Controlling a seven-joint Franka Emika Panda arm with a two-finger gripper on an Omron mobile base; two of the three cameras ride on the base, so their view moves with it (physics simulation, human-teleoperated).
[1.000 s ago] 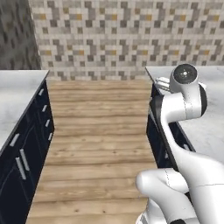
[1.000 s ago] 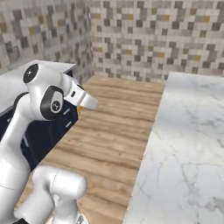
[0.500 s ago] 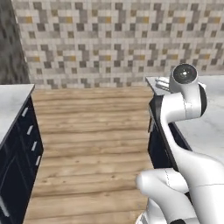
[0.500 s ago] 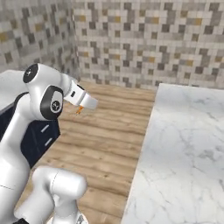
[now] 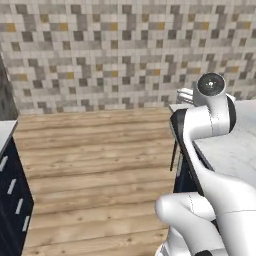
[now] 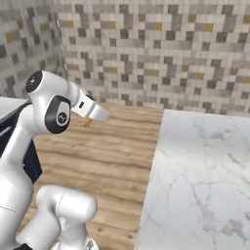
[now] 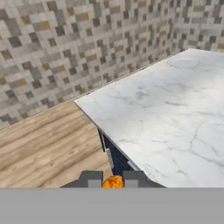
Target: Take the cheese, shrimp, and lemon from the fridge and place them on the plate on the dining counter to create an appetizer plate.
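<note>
My gripper [image 7: 113, 180] is shut on a tiny orange piece, by its small size the shrimp [image 7: 113, 181], pinched between the two dark tips. From the right base view the shrimp [image 6: 88, 122] hangs under the gripper [image 6: 90, 118], over the wooden floor and left of the dining counter [image 6: 205, 171]. The dining counter [image 7: 166, 118] has a white veined marble top and a navy base; its near corner lies just ahead of the fingers. At its far end lies a faint round white plate [image 7: 183, 63]. Cheese, lemon and fridge are out of view.
A checkered tile wall [image 5: 110, 55] closes the back of the room. Wooden floor [image 5: 95, 165] spreads between the dining counter [image 5: 235, 150] on the right and navy cabinets [image 5: 10, 200] at the left edge.
The whole picture has shifted as the base turned: the left cabinets slid toward the frame edge and the dining counter came nearer. The gripper stays shut on the orange piece.
</note>
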